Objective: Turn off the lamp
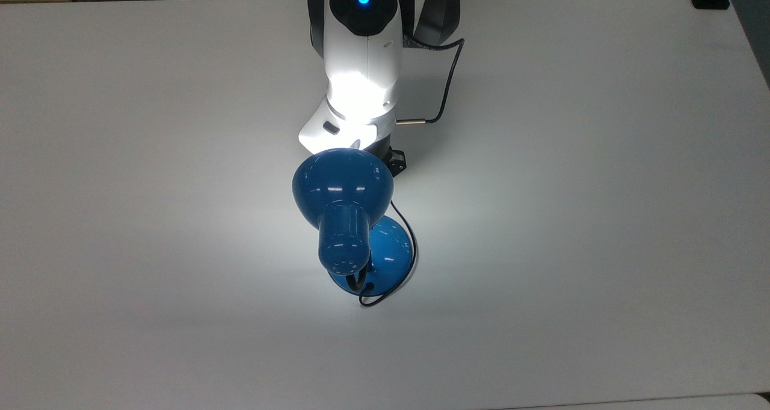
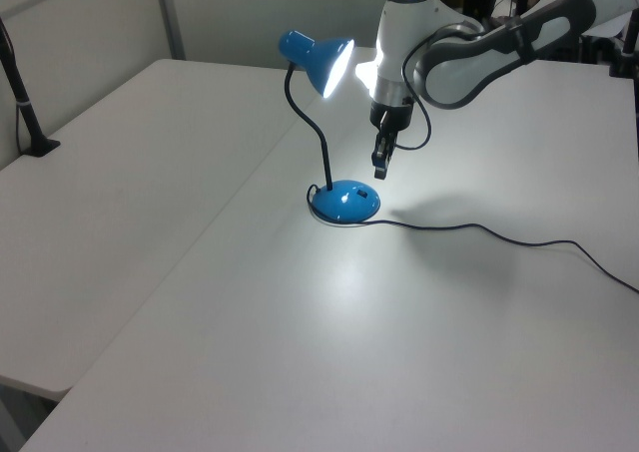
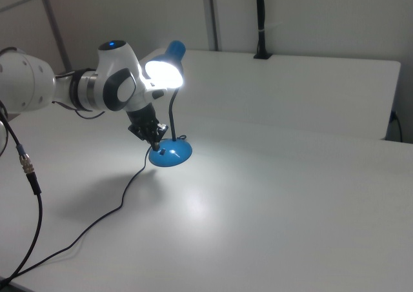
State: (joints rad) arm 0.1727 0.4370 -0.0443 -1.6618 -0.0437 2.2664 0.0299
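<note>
Lamp [image 2: 344, 200], lit, stands mid-table in the left view's upper centre, shade [image 1: 343, 184] throwing a bright pool on the white table [image 2: 300, 352]. The gripper [image 2: 380, 166] hangs tip-down just above the base, likely aiming for a switch there; the fingers are closed. Cord [image 2: 499, 237] trails toward the left view's right edge; plain wall behind.
</note>
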